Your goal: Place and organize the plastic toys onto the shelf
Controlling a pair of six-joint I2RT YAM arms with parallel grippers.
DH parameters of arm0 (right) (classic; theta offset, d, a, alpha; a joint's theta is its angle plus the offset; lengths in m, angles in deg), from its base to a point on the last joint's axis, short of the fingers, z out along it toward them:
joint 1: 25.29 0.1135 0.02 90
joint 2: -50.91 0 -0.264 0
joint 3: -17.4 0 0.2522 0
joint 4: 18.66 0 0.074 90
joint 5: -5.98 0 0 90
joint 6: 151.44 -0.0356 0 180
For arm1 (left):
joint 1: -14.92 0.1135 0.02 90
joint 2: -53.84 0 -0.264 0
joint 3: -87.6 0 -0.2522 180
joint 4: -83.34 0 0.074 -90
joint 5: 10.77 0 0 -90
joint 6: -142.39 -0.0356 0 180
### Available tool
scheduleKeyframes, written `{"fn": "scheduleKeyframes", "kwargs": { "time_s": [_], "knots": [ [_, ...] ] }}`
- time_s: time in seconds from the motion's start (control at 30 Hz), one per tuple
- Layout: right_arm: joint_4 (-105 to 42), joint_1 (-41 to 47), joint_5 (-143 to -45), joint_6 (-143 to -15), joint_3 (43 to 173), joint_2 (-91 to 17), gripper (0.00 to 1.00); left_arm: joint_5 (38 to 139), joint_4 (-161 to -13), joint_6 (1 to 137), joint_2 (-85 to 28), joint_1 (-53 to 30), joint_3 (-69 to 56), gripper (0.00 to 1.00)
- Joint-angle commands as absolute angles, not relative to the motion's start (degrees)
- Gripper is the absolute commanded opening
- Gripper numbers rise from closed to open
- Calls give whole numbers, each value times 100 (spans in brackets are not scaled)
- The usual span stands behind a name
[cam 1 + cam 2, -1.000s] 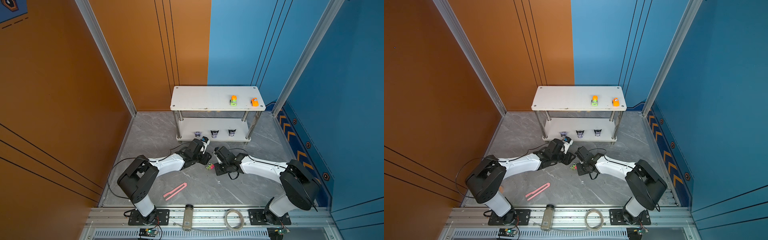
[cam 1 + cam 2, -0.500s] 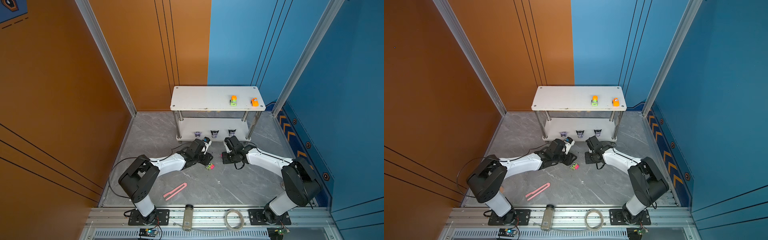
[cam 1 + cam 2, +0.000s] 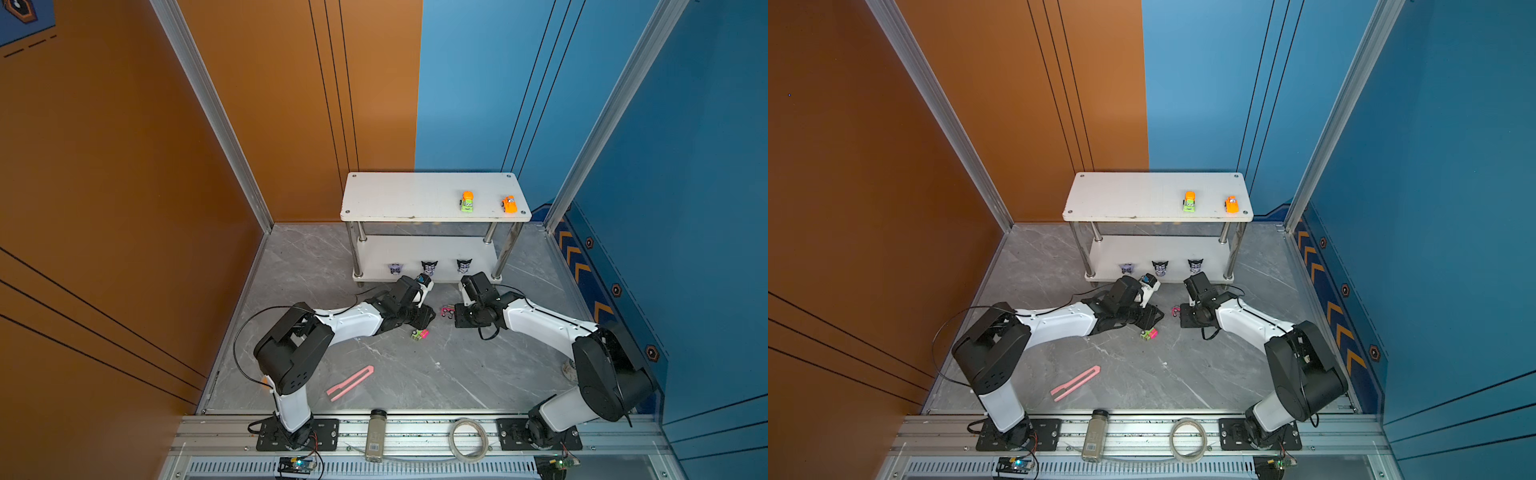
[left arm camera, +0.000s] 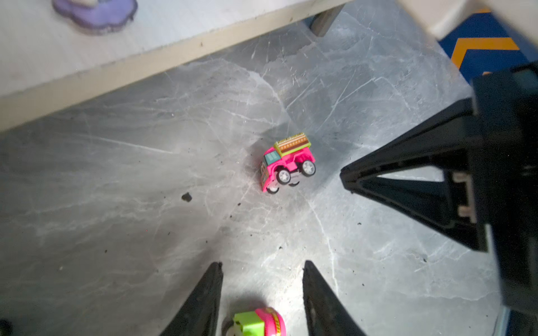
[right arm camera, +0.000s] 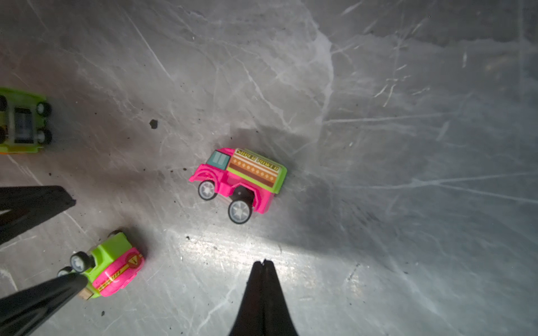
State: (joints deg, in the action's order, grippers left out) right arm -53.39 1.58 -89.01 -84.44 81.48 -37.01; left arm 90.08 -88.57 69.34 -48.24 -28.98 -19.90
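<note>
Floor: a grey marbled floor (image 3: 415,374) lay between orange and blue walls and carried everything else.
Shelf: the white two-tier shelf (image 3: 415,195) stood on chrome legs against the back wall, plain in both top views.
Left arm: the left arm (image 3: 349,322) stretched low over the floor toward the shelf's front.
Right arm: the right arm (image 3: 540,322) reached in from the other side, its wrist near the left one.
Left gripper: the left gripper (image 4: 262,263) pointed down at the floor with its jaws apart and nothing pinched.
Right gripper: the right gripper (image 5: 263,261) had its fingertips pressed together with nothing between them.
Bottle: a grey bottle (image 3: 376,434) lay on the front rail.
Cable coil: a pale cable coil (image 3: 468,438) sat on the same rail, near the bottle.
Pink strip: a long pink strip (image 3: 350,382) lay on the floor, well apart from the toys.
Figurines: three purple-and-black figurines (image 3: 429,267) stood in a row along the front of the lower tier.
Top-tier cars: an orange-and-green car (image 3: 467,201) and an orange car (image 3: 509,204) sat apart at the right arm's end of the top tier.
Pink truck: the pink truck (image 5: 238,180) lay on its side on the floor between the two grippers, in front of the shelf.
Green-and-pink car: the green-and-pink car (image 4: 257,321) lay on the floor between the left gripper's spread fingers. One finger was at its wheel end, and I could not tell whether it touched.
Green car: a green car (image 5: 23,122) lay belly-up, wheels in the air, near the left gripper.
</note>
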Motion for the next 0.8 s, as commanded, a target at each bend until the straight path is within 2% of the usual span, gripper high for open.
{"fn": "scheduleKeyframes", "kwargs": {
  "time_s": [0.0, 0.33, 0.77],
  "knots": [
    [-5205, 143, -8968, -8534, 8552, -3911, 0, 9105, -8848, 6956, -4779, -2934, -1888, 46],
    [-4957, 210, -9019, -8639, 8819, -4546, 0, 8966, -8855, 6971, -4531, -2896, -2275, 46],
    [-4736, 639, -8608, -8756, 7680, -4008, 0, 9096, -8971, 7041, -4635, -2868, -2231, 46]
  ]
}}
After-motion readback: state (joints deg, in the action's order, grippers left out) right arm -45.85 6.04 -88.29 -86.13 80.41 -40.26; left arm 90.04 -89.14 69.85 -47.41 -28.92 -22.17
